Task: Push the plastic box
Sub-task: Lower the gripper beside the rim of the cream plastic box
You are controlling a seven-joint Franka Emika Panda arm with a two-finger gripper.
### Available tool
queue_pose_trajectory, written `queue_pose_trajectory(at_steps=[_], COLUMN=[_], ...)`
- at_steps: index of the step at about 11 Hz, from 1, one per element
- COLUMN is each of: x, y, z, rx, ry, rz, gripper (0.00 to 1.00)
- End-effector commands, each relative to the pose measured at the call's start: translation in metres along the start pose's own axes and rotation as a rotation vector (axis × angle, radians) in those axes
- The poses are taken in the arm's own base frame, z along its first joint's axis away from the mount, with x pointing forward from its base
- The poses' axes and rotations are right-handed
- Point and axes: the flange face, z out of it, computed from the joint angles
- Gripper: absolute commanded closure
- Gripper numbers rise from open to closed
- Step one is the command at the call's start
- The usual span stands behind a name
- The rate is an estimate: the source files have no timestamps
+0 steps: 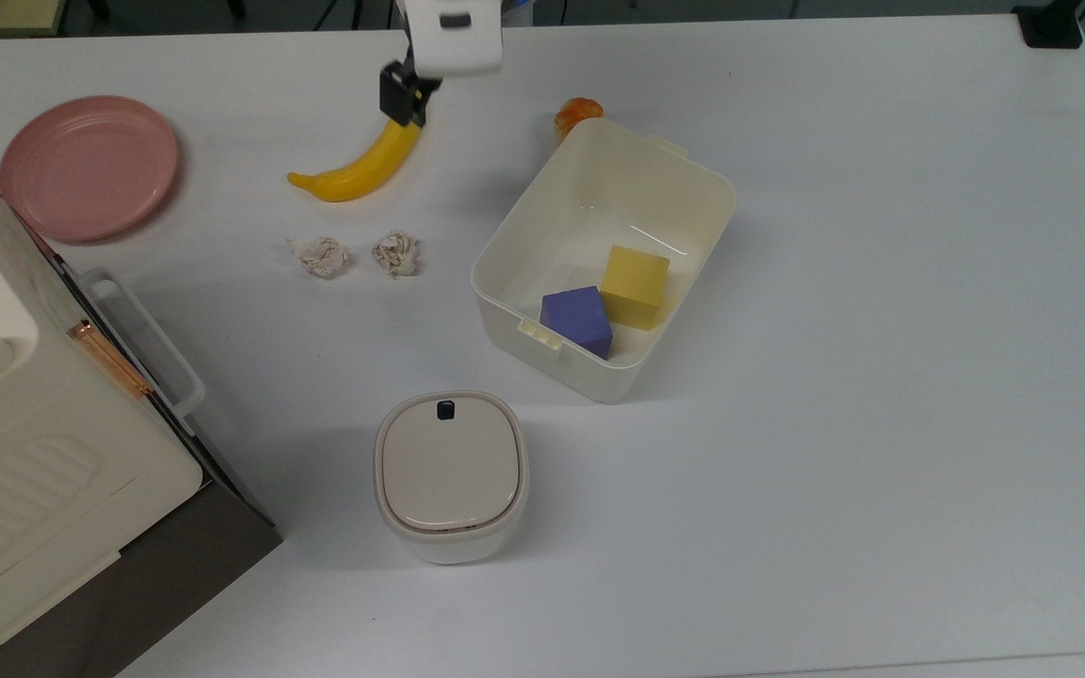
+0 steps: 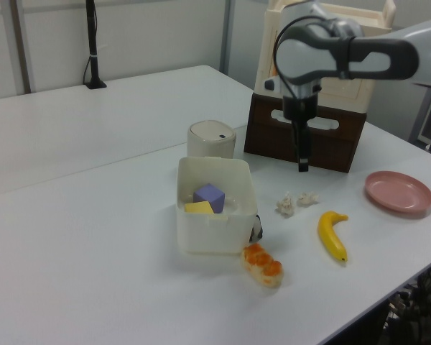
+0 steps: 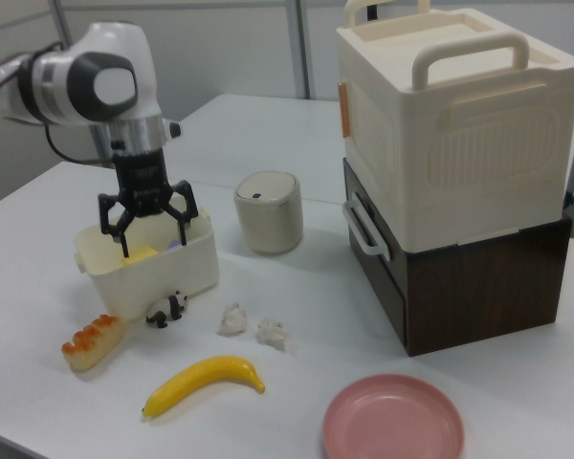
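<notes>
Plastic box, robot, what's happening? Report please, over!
Gripper up in the air, jaws open, holding nothing. Plastic box untouched, purple cube and yellow cube inside. Banana under the gripper in the top view.

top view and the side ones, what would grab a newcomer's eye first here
Probably the cream plastic box mid-table, holding a purple cube and a yellow cube. Next, the gripper hanging open above the table near the box in the right view. Then the bright banana and the pink plate toward the top view's left.
</notes>
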Motion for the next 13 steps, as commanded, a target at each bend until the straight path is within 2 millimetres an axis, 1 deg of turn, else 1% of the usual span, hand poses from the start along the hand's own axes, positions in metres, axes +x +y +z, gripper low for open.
queue_pose_trajectory(at_steps=[1, 3, 4, 6, 7, 9, 12, 13], x=[0.037, 0.051, 0.055, 0.06, 0.064, 0.068, 0.074, 0.078], y=[0.001, -0.005, -0.005, -0.005, -0.002, 0.004, 0.011, 0.013], z=[0.037, 0.044, 0.049, 0.051, 0.058, 0.061, 0.058, 0.064], rx=[-0.029, -0.037, -0.036, -0.045, -0.041, -0.079, -0.141, -0.151], ry=[-0.09, -0.101, -0.113, -0.107, -0.109, -0.102, -0.067, -0.059], rz=[-0.094, -0.12, -0.124, -0.129, -0.133, -0.141, -0.151, -0.157], gripper=[0.0, 0.0, 0.0, 0.0, 0.0, 0.0, 0.0, 0.0])
